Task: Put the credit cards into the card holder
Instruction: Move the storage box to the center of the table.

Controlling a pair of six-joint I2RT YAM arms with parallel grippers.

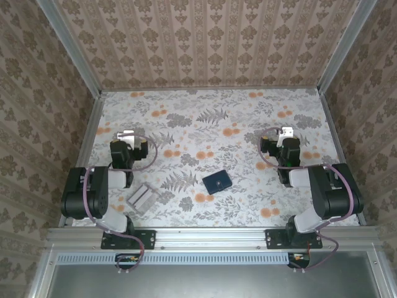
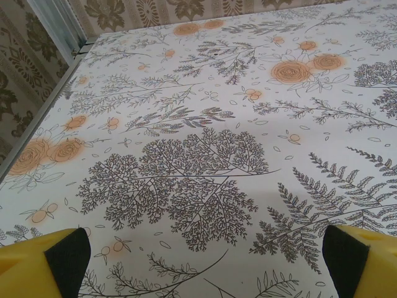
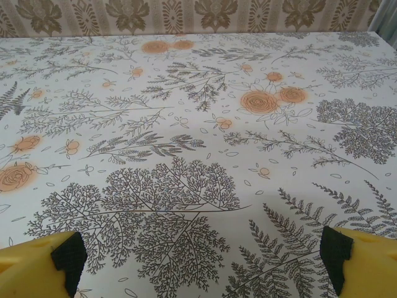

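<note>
The card holder (image 1: 217,181) is a small dark navy wallet lying shut and flat near the middle of the table, slightly rotated. The credit cards (image 1: 144,198) are pale grey and lie side by side at the front left, close to the left arm's base. My left gripper (image 1: 129,138) hovers over the left side of the table, farther back than the cards. My right gripper (image 1: 286,135) hovers at the right, beyond and to the right of the card holder. In the left wrist view the gripper (image 2: 206,254) is open over bare cloth. In the right wrist view the gripper (image 3: 203,253) is open with nothing in it too.
The table (image 1: 236,112) carries a floral cloth with grey ferns and orange roses. Metal frame rails (image 1: 93,124) and patterned walls close in the left, right and back. A metal rail (image 1: 211,237) runs along the front edge by the arm bases.
</note>
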